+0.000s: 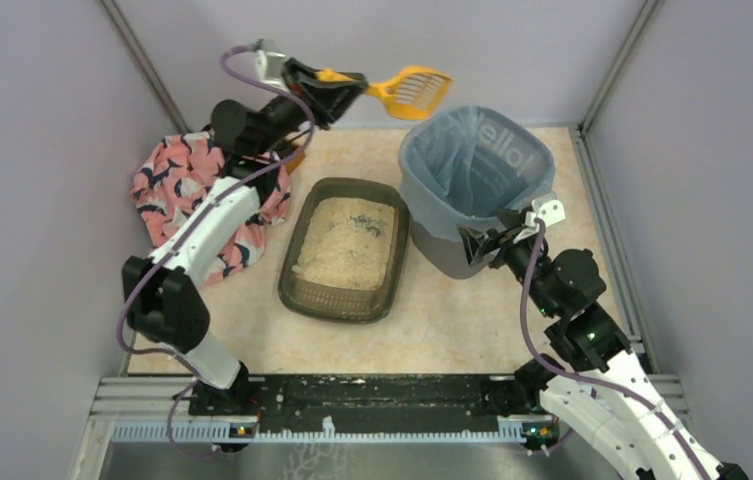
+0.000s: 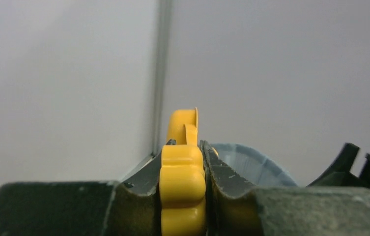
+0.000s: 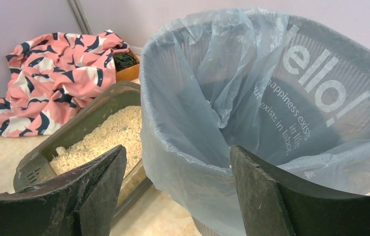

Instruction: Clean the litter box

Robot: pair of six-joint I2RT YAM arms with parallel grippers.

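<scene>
The litter box (image 1: 345, 252), a low dark tray of pale beige litter, lies mid-table; it also shows in the right wrist view (image 3: 89, 128). My left gripper (image 1: 337, 92) is raised at the back and shut on the handle of a yellow-orange slotted scoop (image 1: 414, 88), whose head hangs over the far-left rim of the tall grey bin (image 1: 477, 185). In the left wrist view the scoop handle (image 2: 183, 187) sits clamped between the jaws. My right gripper (image 1: 484, 242) is open and empty at the bin's near rim (image 3: 183, 157), its jaws on either side of it.
A pink patterned cloth (image 1: 197, 195) lies at the back left, with an orange box (image 3: 126, 66) beside it. The bin holds a blue bag (image 3: 251, 88). Grey walls close in three sides.
</scene>
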